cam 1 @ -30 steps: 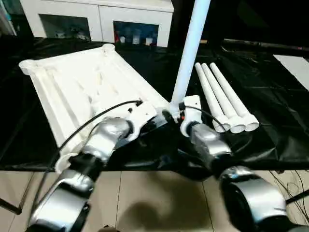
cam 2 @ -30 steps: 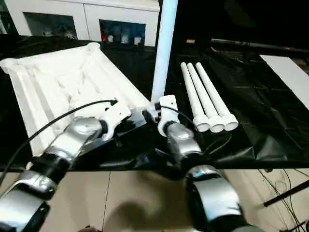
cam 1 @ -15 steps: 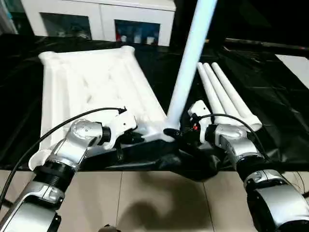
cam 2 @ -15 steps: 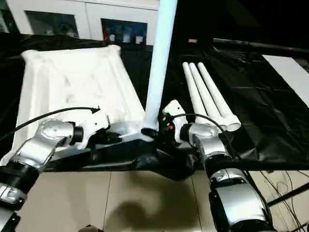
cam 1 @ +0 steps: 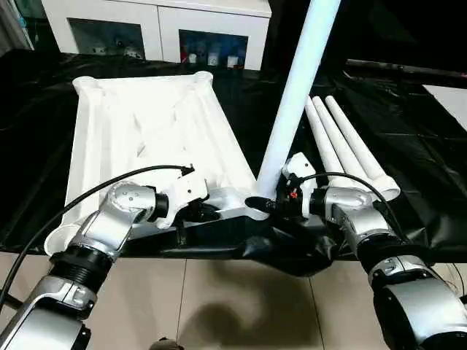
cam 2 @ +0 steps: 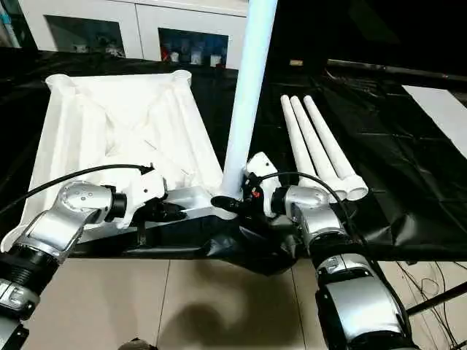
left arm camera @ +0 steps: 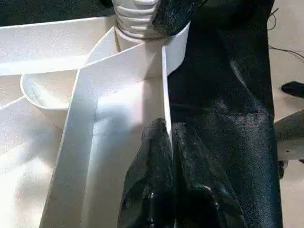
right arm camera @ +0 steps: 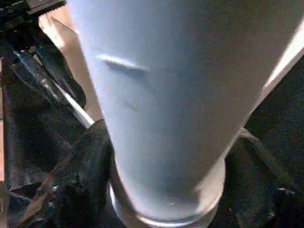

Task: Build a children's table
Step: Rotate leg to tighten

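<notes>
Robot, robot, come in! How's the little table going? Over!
Left tool shut on the tabletop rim. Right tool around the base of the upright leg in the near corner socket. Three spare legs alongside. Nothing blocking.

Standing leg [cam 1: 292,102] — top cut off by frame edge.

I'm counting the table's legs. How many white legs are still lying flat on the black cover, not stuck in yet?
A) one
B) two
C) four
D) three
D: three loose legs lie side by side on the black cover, to the right of the one standing leg that is set in a corner socket of the tabletop.
</notes>
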Motion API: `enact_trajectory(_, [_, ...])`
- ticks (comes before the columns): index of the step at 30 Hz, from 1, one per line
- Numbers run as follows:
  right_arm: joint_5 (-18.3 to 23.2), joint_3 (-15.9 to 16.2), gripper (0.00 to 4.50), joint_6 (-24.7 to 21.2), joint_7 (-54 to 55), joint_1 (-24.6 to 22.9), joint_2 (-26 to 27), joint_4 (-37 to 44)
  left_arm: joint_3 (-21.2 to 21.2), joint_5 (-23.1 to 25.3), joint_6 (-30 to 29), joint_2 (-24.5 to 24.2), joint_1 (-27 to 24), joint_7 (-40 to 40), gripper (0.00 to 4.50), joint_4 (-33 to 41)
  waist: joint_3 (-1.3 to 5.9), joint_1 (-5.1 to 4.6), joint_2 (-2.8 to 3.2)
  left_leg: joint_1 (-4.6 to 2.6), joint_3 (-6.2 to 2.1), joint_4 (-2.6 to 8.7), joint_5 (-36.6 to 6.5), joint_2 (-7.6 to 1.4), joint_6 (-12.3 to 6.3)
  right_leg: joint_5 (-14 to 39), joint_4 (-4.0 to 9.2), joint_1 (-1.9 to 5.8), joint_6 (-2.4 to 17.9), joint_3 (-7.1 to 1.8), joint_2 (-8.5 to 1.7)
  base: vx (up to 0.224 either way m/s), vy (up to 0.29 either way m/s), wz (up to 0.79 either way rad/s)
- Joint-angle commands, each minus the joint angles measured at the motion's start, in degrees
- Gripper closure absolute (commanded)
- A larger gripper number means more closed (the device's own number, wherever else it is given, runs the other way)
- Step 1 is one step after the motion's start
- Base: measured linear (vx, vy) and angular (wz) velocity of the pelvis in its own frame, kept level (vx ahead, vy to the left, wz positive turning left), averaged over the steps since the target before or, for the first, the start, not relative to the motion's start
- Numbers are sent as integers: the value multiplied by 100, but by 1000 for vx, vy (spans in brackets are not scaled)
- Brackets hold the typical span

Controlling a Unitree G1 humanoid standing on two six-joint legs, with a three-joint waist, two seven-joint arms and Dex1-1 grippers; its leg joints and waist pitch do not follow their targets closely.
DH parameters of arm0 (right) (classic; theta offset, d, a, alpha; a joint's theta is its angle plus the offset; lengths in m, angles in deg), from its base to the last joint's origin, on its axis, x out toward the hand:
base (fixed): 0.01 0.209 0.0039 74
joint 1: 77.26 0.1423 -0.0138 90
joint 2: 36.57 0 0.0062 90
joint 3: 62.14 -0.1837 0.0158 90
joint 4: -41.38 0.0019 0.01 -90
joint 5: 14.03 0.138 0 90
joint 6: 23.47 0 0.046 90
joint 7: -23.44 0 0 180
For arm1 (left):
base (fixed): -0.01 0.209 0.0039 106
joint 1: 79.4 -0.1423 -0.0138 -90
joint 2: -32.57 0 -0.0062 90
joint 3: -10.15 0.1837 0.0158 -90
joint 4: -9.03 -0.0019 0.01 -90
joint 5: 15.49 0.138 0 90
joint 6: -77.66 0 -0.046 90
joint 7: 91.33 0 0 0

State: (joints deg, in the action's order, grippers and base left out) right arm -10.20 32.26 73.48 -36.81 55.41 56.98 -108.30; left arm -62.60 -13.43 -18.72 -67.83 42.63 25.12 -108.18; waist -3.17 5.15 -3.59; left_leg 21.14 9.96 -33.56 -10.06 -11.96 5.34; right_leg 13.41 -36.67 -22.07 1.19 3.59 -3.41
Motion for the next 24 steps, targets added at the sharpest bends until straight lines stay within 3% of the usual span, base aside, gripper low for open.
enact_trajectory(1, [-43,-19,160,-9,66,42,-97,-23,216,27,-53,-3,-110,-259,450,74,367,-11,50,-84,-4,361,-590,-202,-368,-172,360,263,1476,-300,-476,0,0,0])
enact_trajectory(6, [-142,-114,178,-66,719,48,-41,-234,122,63,-153,98,-15,1,450,-97,368,-20,51,-80,-4,360,-566,-195,-369,-256,353,265,1497,-298,-468,0,0,0])
enact_trajectory(9, [-161,-204,180,-118,1266,94,21,-381,67,76,-284,207,61,202,450,-210,346,-42,53,-111,-7,385,-815,-196,-218,191,402,239,1451,-306,-479,0,0,0])
enact_trajectory(11, [-100,-433,180,-309,2418,172,221,-650,-18,300,-482,476,352,971,450,-691,332,-54,52,-109,-8,401,-953,-188,-127,496,436,235,1362,-316,-478,0,0,0])
enact_trajectory(12, [-95,-454,180,-324,2533,178,243,-673,-27,323,-498,506,385,1058,450,-745,322,-63,65,-137,-11,410,-1052,-184,-20,697,460,208,1318,-325,-475,0,0,0])
enact_trajectory(14, [-82,-507,180,-361,2842,194,303,-731,-54,388,-539,587,479,1305,450,-895,331,-32,52,-125,-27,407,-1150,-184,49,1012,495,225,1194,-327,-514,0,0,0])
enact_trajectory(16, [-55,-576,180,-423,3209,217,379,-799,-99,437,-640,694,592,1596,450,-1059,339,-28,59,-115,-28,412,-1044,-183,33,852,481,220,1150,-326,-495,0,0,0])
enact_trajectory(19, [491,-1216,180,-701,5028,486,921,-1163,-281,563,-966,1358,1151,2920,450,-1804,352,-17,113,-166,-13,405,-1033,-170,111,635,462,180,1186,-334,-472,0,0,0])
enact_trajectory(21, [503,-1234,180,-698,5198,535,994,-1195,-263,599,-947,1429,1205,3027,450,-1873,351,-10,98,-182,-15,412,-1117,-180,158,621,467,167,1162,-329,-467,0,0,0])
enact_trajectory(23, [448,-1189,180,-666,5408,620,1110,-1237,-204,676,-882,1523,1274,3150,450,-1969,375,2,112,-94,-32,405,-935,-165,112,273,431,236,1106,-313,-474,0,0,0])
enact_trajectory(24, [380,-1130,180,-638,5476,666,1165,-1252,-169,710,-830,1556,1294,3173,450,-2006,385,-4,109,-93,-25,394,-830,-161,66,35,412,239,1106,-310,-467,0,0,0])
